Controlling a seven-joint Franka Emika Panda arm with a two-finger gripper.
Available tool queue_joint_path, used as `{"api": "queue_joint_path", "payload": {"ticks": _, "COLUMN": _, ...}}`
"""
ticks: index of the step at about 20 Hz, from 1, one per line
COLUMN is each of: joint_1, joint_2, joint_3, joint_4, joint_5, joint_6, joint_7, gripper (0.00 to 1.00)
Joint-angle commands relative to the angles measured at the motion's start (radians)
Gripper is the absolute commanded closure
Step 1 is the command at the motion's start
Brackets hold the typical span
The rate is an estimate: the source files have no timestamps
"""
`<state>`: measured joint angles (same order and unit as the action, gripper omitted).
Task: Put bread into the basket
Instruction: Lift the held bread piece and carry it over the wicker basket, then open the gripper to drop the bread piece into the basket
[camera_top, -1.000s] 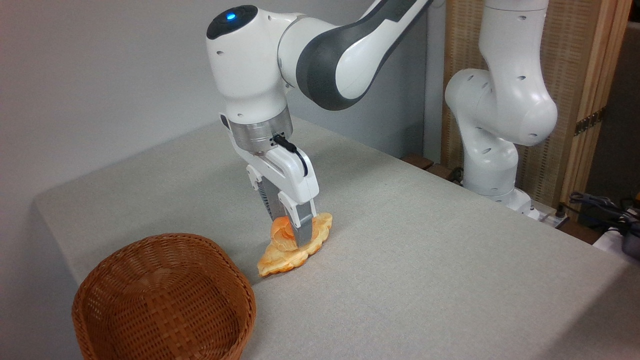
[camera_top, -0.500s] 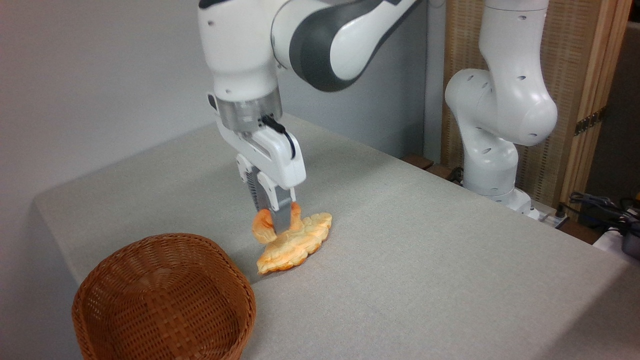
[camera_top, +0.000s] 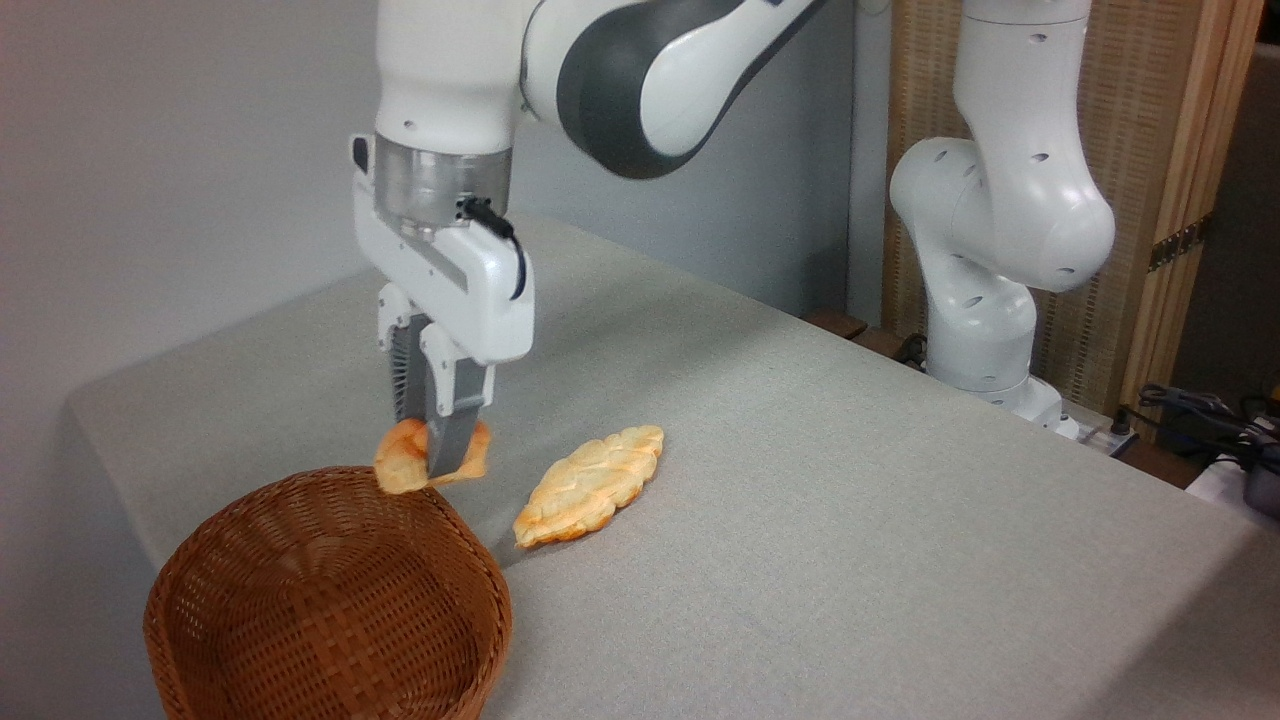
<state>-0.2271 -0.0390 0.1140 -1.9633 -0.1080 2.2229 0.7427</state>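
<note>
While hand (camera_top: 432, 462) grips bread (camera_top: 400, 468) above basket (camera_top: 300, 640) rim, pastry (camera_top: 590, 486) lies beside.

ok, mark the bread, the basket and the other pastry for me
bread (camera_top: 400, 468): fixed camera, its left lobe, showing beside the finger.
basket (camera_top: 470, 560): fixed camera, right side of the woven rim.
leaf-shaped pastry (camera_top: 590, 485): fixed camera, middle of its ridged top.

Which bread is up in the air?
The small round bun, pinched in the end effector just above the basket rim. The long, flat, leaf-shaped pastry lies on the table.
</note>
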Motion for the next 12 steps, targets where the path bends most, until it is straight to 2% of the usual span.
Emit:
{"api": "queue_joint_path", "payload": {"ticks": 1, "joint_1": -0.001, "joint_2": 0.079, "joint_3": 0.009, "joint_4": 0.049, "joint_5": -0.038, "joint_6": 0.109, "joint_7": -0.002, "gripper": 0.00}}
{"api": "queue_joint_path", "payload": {"ticks": 6, "joint_1": -0.001, "joint_2": 0.122, "joint_3": 0.003, "joint_4": 0.070, "joint_5": -0.038, "joint_6": 0.118, "joint_7": -0.002, "gripper": 0.00}}
{"api": "queue_joint_path", "payload": {"ticks": 12, "joint_1": -0.001, "joint_2": 0.091, "joint_3": 0.009, "joint_4": 0.072, "joint_5": -0.036, "joint_6": 0.094, "joint_7": -0.012, "gripper": 0.00}}
